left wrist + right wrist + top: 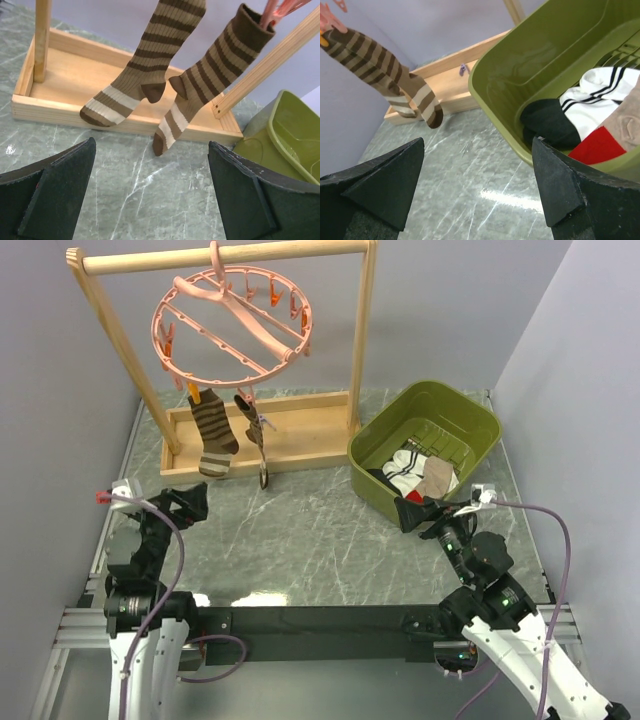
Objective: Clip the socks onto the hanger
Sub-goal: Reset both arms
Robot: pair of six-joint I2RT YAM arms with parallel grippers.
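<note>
Two brown socks with tan stripes hang from clips on the salmon-pink ring hanger (232,325), which hooks on the wooden rack's top bar. The left sock (214,434) faces flat; the right sock (254,432) hangs edge-on. Both show in the left wrist view (150,65) (200,90) and in the right wrist view (380,70). My left gripper (188,502) is open and empty near the table's left side, high over the marble. My right gripper (420,513) is open and empty beside the green bin's near corner.
A light wooden rack (225,260) with a tray base (300,435) stands at the back. A green bin (470,415) at the right holds white-black-red socks (408,468) and a beige sock (437,476). Grey walls close in both sides.
</note>
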